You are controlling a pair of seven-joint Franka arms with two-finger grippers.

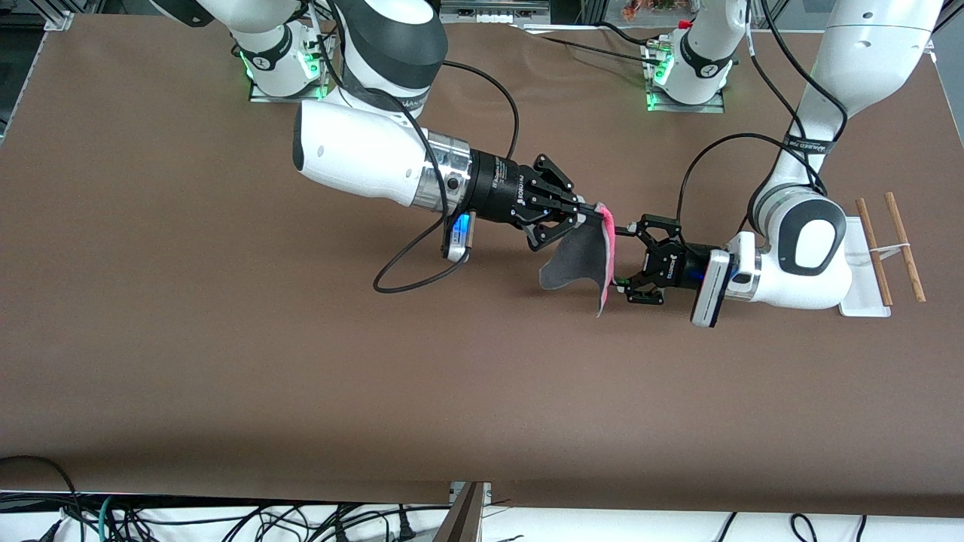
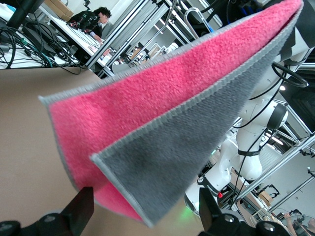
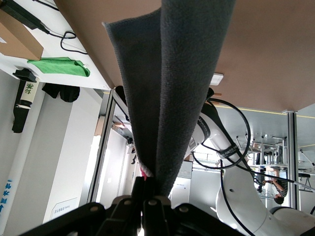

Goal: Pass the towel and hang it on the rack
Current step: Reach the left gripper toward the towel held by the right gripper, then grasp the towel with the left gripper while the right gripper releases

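The towel [image 1: 575, 260], grey on one side and pink on the other, hangs folded in the air over the middle of the table. My right gripper [image 1: 593, 214] is shut on its top corner. My left gripper [image 1: 620, 260] is open and faces the towel's pink side, with the fingers level with its hanging edge. In the left wrist view the towel [image 2: 162, 123] fills the frame, and its lower corner sits between the open fingers of the left gripper [image 2: 145, 216]. In the right wrist view the right gripper [image 3: 147, 189] pinches the grey towel [image 3: 167, 98]. The rack [image 1: 886, 248] stands at the left arm's end of the table.
The rack's white base [image 1: 861, 305] is partly hidden under the left arm's wrist, and its two wooden rods [image 1: 904, 245] show beside it. A black cable [image 1: 422, 280] loops on the table under the right arm.
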